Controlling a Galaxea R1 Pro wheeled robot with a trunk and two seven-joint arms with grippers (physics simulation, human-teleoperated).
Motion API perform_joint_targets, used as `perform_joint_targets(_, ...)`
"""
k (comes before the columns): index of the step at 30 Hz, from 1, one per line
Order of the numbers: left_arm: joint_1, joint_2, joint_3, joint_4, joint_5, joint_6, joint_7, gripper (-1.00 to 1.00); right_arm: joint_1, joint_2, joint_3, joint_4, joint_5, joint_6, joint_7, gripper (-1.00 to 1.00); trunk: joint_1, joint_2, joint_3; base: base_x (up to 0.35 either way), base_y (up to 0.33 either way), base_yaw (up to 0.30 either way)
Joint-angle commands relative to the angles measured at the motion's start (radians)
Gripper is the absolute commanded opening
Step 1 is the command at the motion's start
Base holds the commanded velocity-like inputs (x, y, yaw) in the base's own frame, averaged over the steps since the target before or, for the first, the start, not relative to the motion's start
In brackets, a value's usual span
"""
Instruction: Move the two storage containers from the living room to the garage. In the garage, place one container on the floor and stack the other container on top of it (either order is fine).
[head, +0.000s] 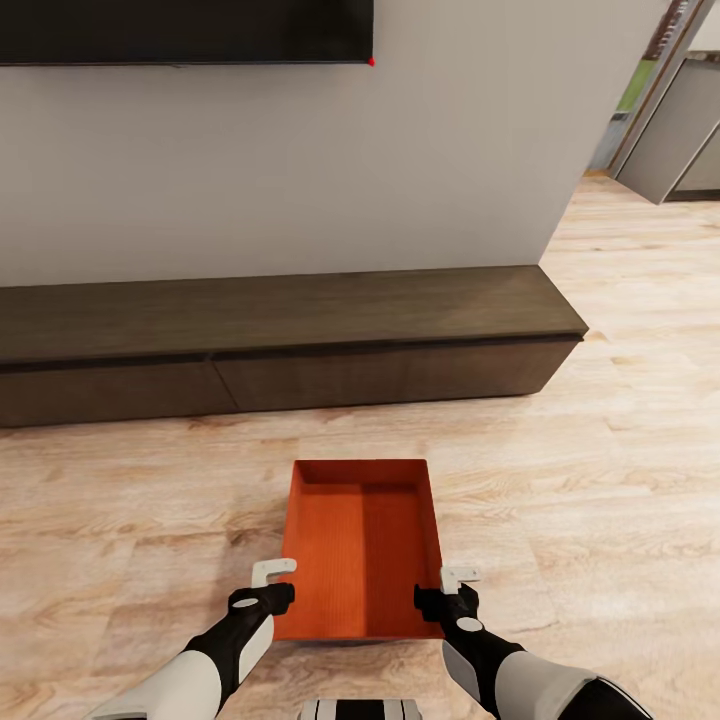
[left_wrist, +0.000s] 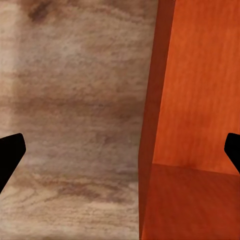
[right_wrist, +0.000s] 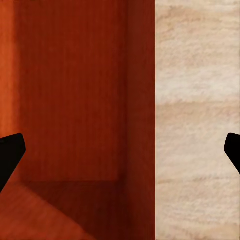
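Note:
One orange-red storage container (head: 362, 545) sits open-topped and empty on the living room's light wood floor (head: 130, 520), directly in front of me. My left gripper (head: 274, 588) is at its near left corner, open; in the left wrist view the container's side wall (left_wrist: 152, 110) runs between the spread black fingers (left_wrist: 10, 155). My right gripper (head: 448, 590) is at the near right corner, also open, and the container's other wall (right_wrist: 140, 100) passes between its fingers (right_wrist: 10, 155). The garage is out of view.
A long low dark-brown cabinet (head: 290, 340) runs along the white wall beyond the container, under a black wall TV (head: 185, 30). At the far right the wall ends and the plank floor continues toward an opening (head: 650, 130). Open floor lies on both sides of the container.

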Motion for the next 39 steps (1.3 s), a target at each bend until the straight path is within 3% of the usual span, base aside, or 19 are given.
perform_joint_targets(1, 0.000, -0.001, 0.007, -0.002, -0.004, 0.004, 0.001, 1.00, 0.000, 0.000, 0.008, 0.000, -0.008, -0.003, -0.003, 1.00, 0.000, 0.000, -0.001, 0.000, 0.000, 0.000)
perform_joint_targets(39, 0.000, 0.001, 0.004, 0.006, -0.006, 0.007, -0.001, 1.00, 0.000, 0.000, 0.008, 0.001, -0.009, -0.010, -0.004, 1.00, 0.000, 0.000, -0.001, 0.000, -0.028, 0.000)
